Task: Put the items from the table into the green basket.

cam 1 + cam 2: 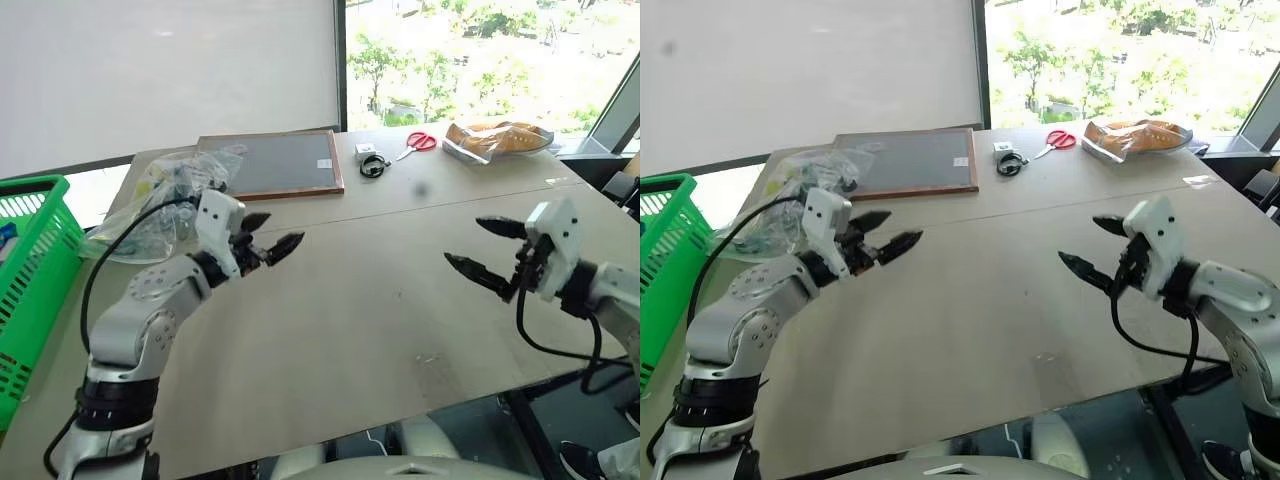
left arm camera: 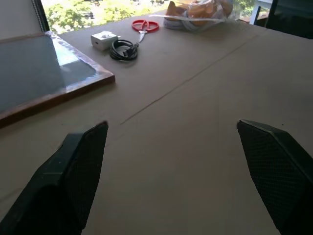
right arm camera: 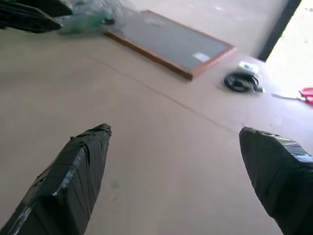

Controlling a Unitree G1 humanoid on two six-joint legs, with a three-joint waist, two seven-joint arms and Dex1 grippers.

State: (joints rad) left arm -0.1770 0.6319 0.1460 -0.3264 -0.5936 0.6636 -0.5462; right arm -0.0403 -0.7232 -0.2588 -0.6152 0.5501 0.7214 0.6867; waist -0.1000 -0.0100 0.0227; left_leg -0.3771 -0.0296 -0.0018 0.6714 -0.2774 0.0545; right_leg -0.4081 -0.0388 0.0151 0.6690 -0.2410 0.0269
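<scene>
both grippers (left gripper (image 1: 268, 236), right gripper (image 1: 488, 250)) spread above table (image 1: 350, 300).

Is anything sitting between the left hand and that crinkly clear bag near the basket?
Nothing visible does. The left hand, fingers open, hovers over bare table with the clear bag just behind it toward the green basket. The framed board lies beside the bag, not between them.

basket (image 1: 35, 265) left of table (image 1: 340, 300), framed board (image 1: 275, 163) at back, scissors (image 1: 418, 142) right of it, perhaps bag (image 1: 165, 205) beside board
</scene>
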